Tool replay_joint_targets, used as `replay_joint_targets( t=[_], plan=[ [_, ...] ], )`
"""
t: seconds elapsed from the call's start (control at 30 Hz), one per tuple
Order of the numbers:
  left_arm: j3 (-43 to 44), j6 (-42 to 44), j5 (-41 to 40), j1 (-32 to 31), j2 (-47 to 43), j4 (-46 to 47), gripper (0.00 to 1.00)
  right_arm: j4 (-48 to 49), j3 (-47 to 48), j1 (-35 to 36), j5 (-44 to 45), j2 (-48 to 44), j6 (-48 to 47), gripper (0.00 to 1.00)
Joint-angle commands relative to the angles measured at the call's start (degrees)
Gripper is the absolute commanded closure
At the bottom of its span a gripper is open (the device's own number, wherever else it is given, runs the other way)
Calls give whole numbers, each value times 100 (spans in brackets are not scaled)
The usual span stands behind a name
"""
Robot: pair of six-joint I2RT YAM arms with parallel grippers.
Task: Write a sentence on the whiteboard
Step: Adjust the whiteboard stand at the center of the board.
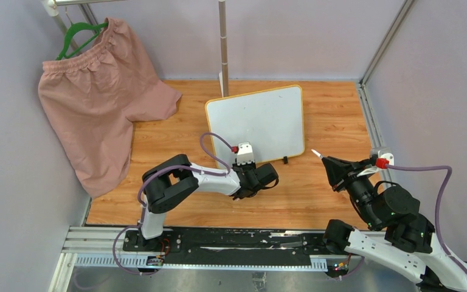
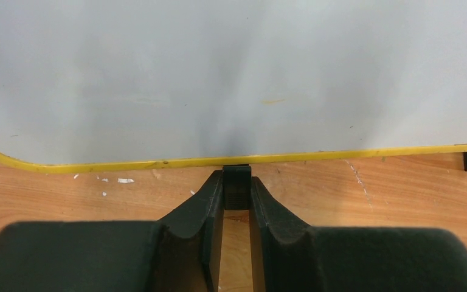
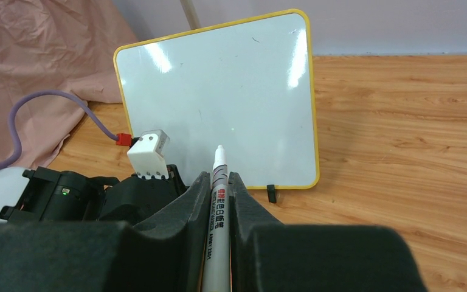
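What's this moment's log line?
left fingers: shut on black clip foot of yellow-framed rectangular whiteboard | right fingers: shut on white marker pen, tip off board | sentence: not written

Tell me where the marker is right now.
The marker is clamped in the right hand, tip forward; in the top view it sits just right of the whiteboard, near its lower right corner.

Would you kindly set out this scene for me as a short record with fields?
whiteboard: propped on the wooden table, no letters seen
left arm: jaws shut on the board's black clip foot
right arm: jaws shut on a white marker, tip aimed at the board, not touching
background: pink shorts on a green hanger
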Motion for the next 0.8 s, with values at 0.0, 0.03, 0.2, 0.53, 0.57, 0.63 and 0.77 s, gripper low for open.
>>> replay_joint_targets(
  t=[0.0, 0.03, 0.2, 0.53, 0.57, 0.63, 0.77],
  plan=[
    [-333, 96, 371, 15, 34, -670, 100, 0, 141, 67, -66, 57, 109, 100],
    [-367, 93, 366, 11, 17, -688, 100, 0, 140, 68, -80, 66, 124, 100],
    [-512, 147, 348, 8, -105, -708, 100, -9, 122, 69, -97, 76, 177, 100],
    [-415, 408, 512, 8, -301, -797, 75, -24, 220, 67, -197, 251, 165, 100],
    [-426, 391, 500, 4, -346, -819, 70, -30, 245, 69, -210, 271, 160, 100],
    [-467, 377, 496, 8, -458, -826, 60, -43, 285, 69, -247, 311, 164, 100],
    [-536, 471, 558, 1, -663, -849, 50, -53, 337, 69, -283, 347, 164, 100]
  ],
)
